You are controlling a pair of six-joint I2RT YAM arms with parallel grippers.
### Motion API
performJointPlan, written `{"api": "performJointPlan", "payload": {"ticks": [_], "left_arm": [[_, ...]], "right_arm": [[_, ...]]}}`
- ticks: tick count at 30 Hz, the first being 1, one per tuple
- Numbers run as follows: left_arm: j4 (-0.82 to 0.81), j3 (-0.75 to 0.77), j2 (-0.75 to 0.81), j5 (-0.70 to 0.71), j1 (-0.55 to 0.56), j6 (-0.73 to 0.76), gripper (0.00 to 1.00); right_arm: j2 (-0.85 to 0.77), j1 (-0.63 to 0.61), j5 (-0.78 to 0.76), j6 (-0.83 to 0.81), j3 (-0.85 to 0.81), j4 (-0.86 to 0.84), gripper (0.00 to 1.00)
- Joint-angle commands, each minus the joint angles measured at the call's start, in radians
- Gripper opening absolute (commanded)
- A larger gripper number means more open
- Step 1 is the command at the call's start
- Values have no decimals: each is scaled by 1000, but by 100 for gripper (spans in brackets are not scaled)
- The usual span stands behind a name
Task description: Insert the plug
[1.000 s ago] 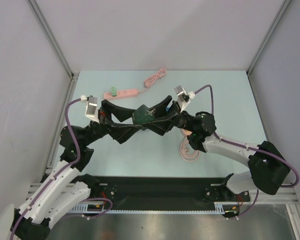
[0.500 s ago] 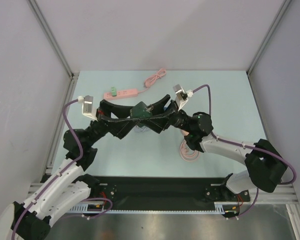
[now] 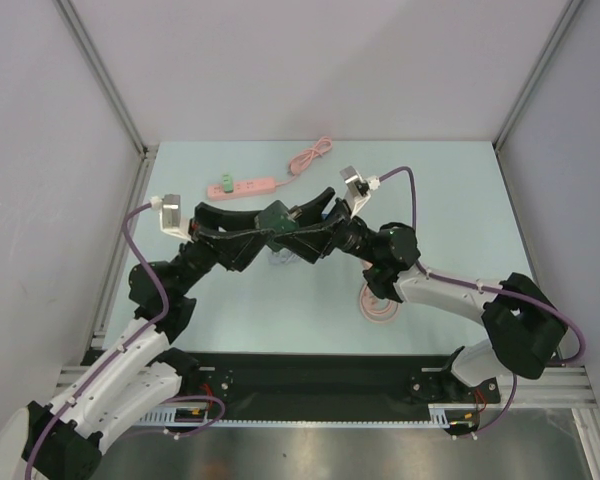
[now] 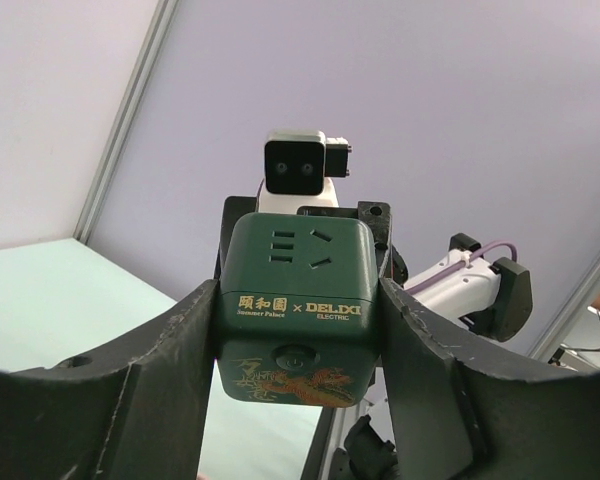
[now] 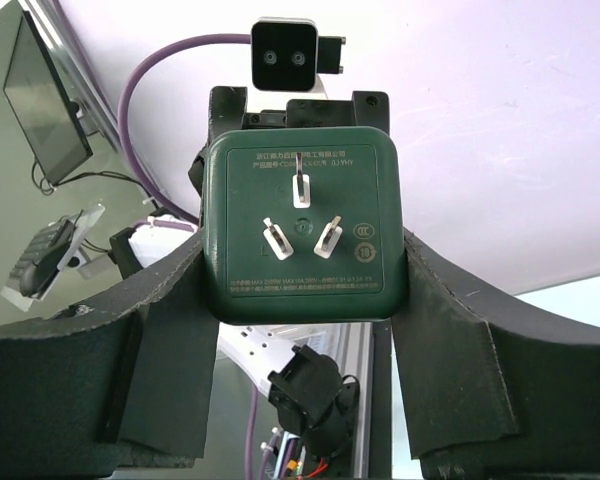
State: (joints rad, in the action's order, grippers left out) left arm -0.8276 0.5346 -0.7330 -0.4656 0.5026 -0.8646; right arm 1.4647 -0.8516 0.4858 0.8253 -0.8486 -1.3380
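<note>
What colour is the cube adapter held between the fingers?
The cube adapter is dark green with gold lettering and a dragon motif; clearest in the left wrist view.

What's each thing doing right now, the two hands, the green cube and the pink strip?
left hand, shut on green cube
right hand, shut on green cube
green cube, held between both hands, prongs bare
pink strip, lying flat, cube not plugged in

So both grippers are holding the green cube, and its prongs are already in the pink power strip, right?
Not quite. Both the left gripper and right gripper hold the green cube, but its prongs are bare in the right wrist view, and the top view shows the pink power strip lying on the table, apart from the cube.
</note>
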Motion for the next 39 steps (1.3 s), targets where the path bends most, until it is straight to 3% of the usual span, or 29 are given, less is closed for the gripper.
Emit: {"api": "performJointPlan", "payload": {"ticks": [1, 8, 15, 21, 27, 30, 31, 32, 34, 35, 36, 39], "left_arm": [[22, 42, 10, -58, 14, -25, 0], [326, 134, 35, -84, 13, 67, 0], [406, 137, 47, -79, 11, 102, 0], [407, 151, 37, -85, 5, 102, 0], [406, 159, 23, -110, -6, 96, 0], [404, 165, 14, -126, -12, 90, 0], [401, 166, 11, -134, -12, 88, 0], [397, 171, 6, -143, -13, 85, 3], [375, 170, -12, -183, -12, 70, 52], [366, 169, -14, -191, -12, 70, 53], [355, 156, -14, -205, -13, 62, 64], [334, 120, 3, -202, -12, 55, 69]], "right_arm": [[28, 16, -21, 63, -40, -256, 41], [37, 92, 65, 155, 9, -257, 58], [13, 114, 142, 175, 16, -256, 77], [-6, 126, 177, 190, 22, -254, 77], [-10, 143, 186, 202, 54, -256, 65], [-10, 141, 194, 201, 52, -256, 31], [-12, 141, 198, 196, 52, -256, 1], [-18, 138, 198, 193, 51, -256, 0], [-29, 125, 183, 173, 49, -256, 0], [-29, 123, 174, 167, 49, -256, 0], [-36, 120, 163, 164, 49, -256, 0], [-43, 117, 132, 160, 43, -257, 0]]}}
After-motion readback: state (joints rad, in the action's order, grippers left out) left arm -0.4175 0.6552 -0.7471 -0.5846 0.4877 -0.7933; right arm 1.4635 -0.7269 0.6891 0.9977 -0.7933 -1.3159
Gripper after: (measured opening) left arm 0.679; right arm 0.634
